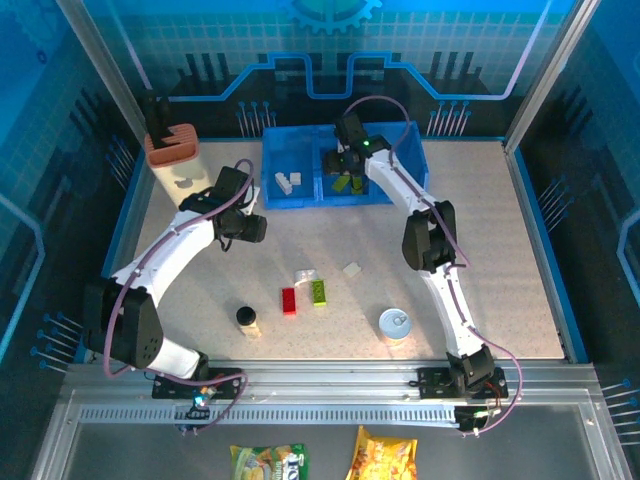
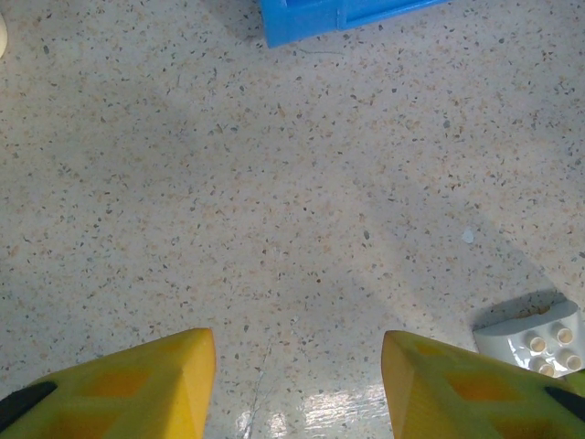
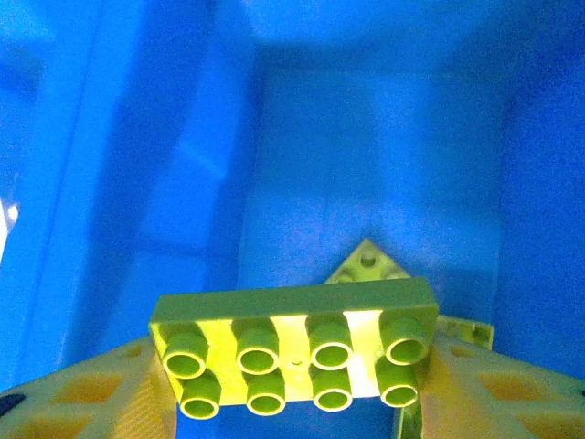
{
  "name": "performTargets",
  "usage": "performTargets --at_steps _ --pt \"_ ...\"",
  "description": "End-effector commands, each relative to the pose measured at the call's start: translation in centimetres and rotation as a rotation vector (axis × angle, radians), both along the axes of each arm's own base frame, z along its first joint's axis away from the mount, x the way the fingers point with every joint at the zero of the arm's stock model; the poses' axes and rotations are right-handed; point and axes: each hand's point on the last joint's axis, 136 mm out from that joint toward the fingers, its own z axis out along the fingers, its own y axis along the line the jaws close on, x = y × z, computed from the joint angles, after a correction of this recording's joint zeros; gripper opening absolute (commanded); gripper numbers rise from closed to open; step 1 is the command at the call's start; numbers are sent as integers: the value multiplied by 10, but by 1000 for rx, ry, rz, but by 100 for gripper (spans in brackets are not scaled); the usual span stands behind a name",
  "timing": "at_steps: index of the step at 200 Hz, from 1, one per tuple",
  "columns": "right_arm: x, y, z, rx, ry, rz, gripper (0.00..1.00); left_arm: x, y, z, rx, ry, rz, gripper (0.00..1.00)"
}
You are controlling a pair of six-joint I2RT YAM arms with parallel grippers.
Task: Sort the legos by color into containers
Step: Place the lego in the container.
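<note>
8-stud green lego (image 3: 294, 352) clamped in right gripper (image 3: 291, 395) — over bin (image 3: 137, 183).

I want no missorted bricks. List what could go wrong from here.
1. The right gripper holds a lime brick over a blue bin compartment; released from here, it might bounce off the green piece below.
2. The left gripper is open over the table with the white brick off to one side, not between the jaws; descending could nudge it away.
3. The red brick and loose green brick lie close together; grabbing one may shove the other.
</note>
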Motion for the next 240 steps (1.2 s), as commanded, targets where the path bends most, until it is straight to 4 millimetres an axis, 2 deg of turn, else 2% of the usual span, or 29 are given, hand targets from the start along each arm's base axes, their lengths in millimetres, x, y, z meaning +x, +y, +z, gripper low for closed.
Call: performTargets --at_steps 1,29,66,121,194,240 --pt "27 -2 5 1 -113 -42 62 -3 2 4 -12 -15 0 53" --pt "38 -4 2 -17 -161 -60 63 -3 4 5 -7 -21 3 53" --pt "43 -6 0 -40 -183 -75 67 -4 4 7 -10 -28 4 53" --pt "39 -8 16 -48 -207 -62 71 -4 4 7 -11 -30 5 53" --pt "26 -7 47 -74 -234 -18 73 -5 3 8 -17 -30 5 53" --pt "-4 2 62 -125 -204 90 72 -5 3 9 -19 -33 4 53"
